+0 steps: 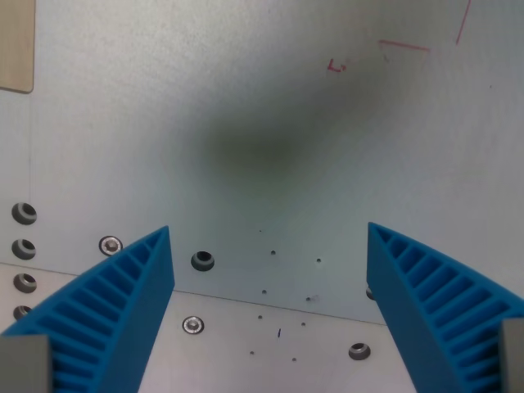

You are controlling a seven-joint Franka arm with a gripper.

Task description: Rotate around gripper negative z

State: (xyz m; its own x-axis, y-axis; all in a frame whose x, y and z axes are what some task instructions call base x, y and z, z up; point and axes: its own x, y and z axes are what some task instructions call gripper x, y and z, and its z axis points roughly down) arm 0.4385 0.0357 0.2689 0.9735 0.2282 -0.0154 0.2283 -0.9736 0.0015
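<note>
Fingers of blue ribbed plastic frame the bottom of the wrist view, one rising from the lower left corner and the other rising from the lower right. They stand well apart, with a wide stretch of bare surface between their tips and nothing held between them. The gripper hangs over a pale grey metal table, and a soft dark shadow lies on that plate just above the gap between the tips.

A seam crosses the table from the wrist view's left, behind the finger there, slanting gently downward toward the wrist view's right. Round bolt holes and screw heads dot the surface: a column of them down the left edge, one dark hole just beside the left finger's tip, a bright screw below the seam, and another hole near the right finger. Small dark specks are scattered between the fingers, near the seam.

Thin red marks sit near the upper right, with longer red lines beyond them toward the corner. A tan, rounded panel shows at the upper left edge, cut off by the frame. The task concerns only the gripper itself, which occupies the lower part of the view.
</note>
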